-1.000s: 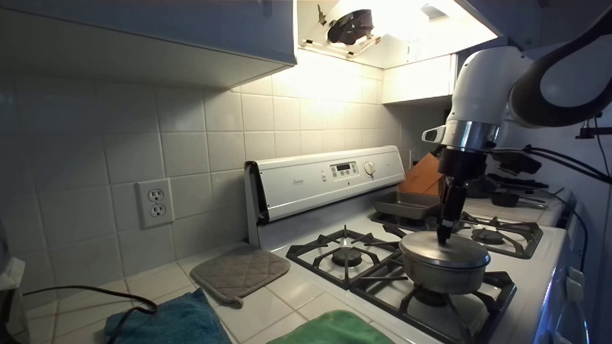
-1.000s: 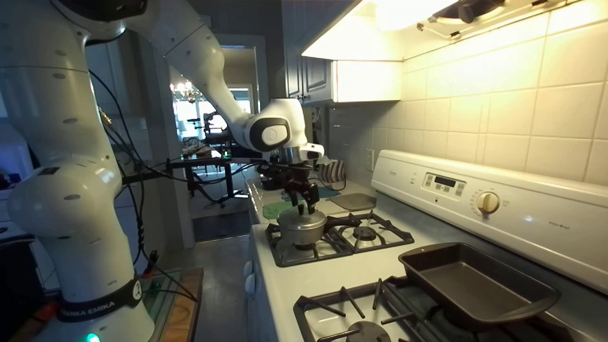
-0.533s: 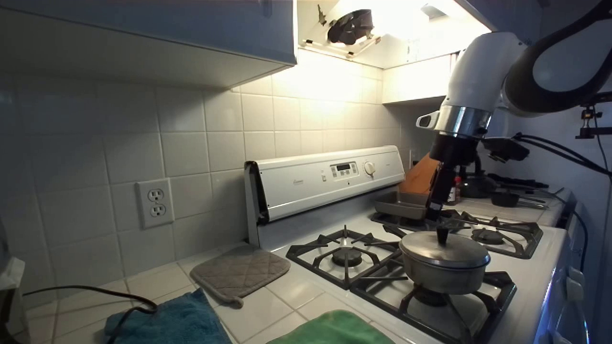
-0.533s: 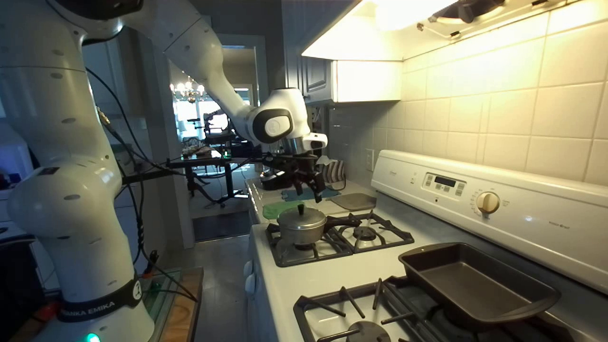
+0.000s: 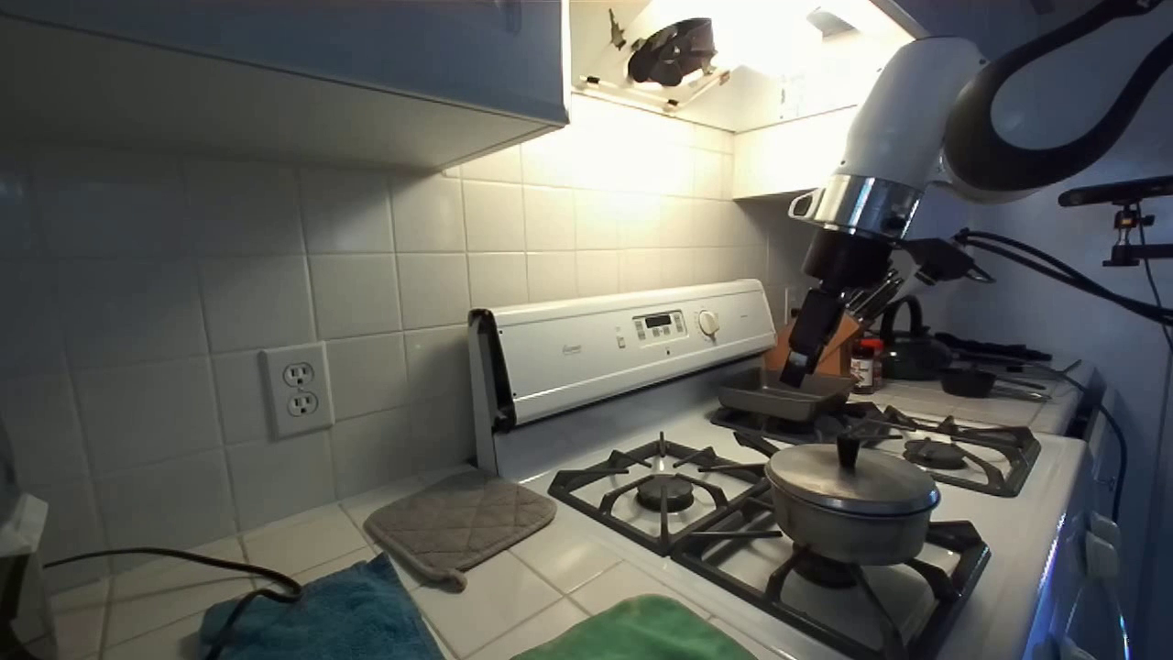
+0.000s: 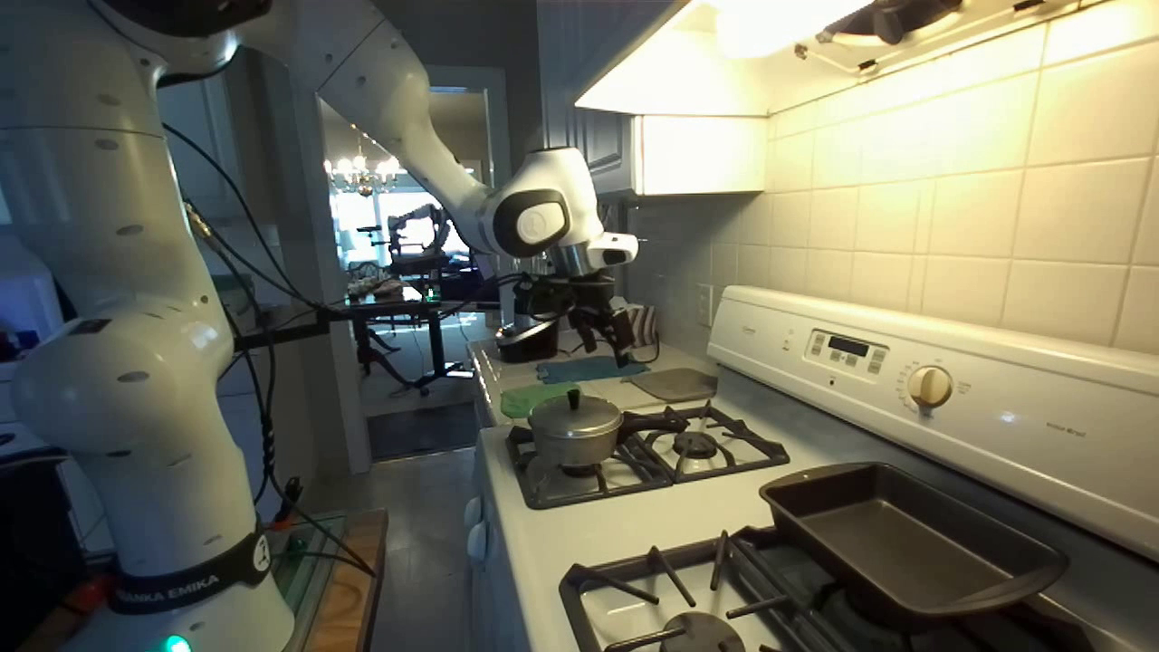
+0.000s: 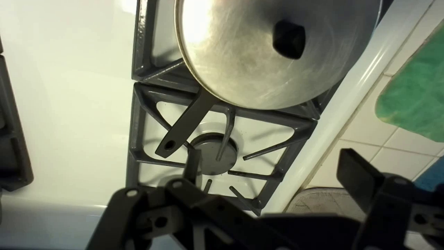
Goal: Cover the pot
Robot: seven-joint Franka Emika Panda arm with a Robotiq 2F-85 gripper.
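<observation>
Black tool (image 7: 273, 166), wide and empty: back away without nudging the round silvery lid (image 7: 255, 60) capping the grey metal pot (image 5: 852, 534) near the white stove's front edge (image 6: 513, 545).

A round, low, wide metal pot with dull grey-brown sides (image 5: 852, 536) stands upright on a black front burner grate (image 6: 598, 494), its long dark handle (image 7: 187, 121) reaching over the neighbouring grate (image 7: 288, 166) in the wrist view. A round, silvery metal lid (image 5: 825, 481) with light scratches and a black knob (image 7: 289, 40) sits level on top, covering the pot's mouth.
</observation>
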